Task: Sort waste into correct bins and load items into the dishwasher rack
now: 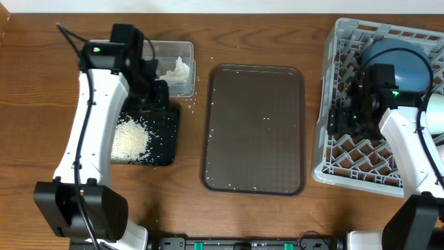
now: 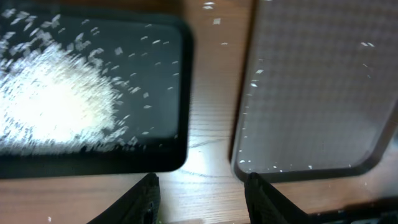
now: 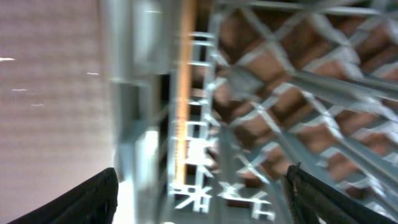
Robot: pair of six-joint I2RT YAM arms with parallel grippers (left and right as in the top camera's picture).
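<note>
My right gripper (image 3: 202,179) hangs spread wide over the wall of the dishwasher rack (image 1: 325,149) (lettering (image 3: 194,194) there too blurred to read). The blue dish (image 1: 406,55) sits inside the rack. The left gripper (image 2: 202,193), well apart from it, is spread and empty.

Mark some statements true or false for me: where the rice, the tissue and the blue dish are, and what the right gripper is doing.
1. The rice pile lies in the black tray. True.
2. The crumpled tissue lies in the black tray. False: it is in the clear tub.
3. The dark blue dish sits in the grey rack. True.
4. The right gripper is shut on the dark blue dish. False: its fingers stand wide apart and empty, over the grey rack's edge.
</note>
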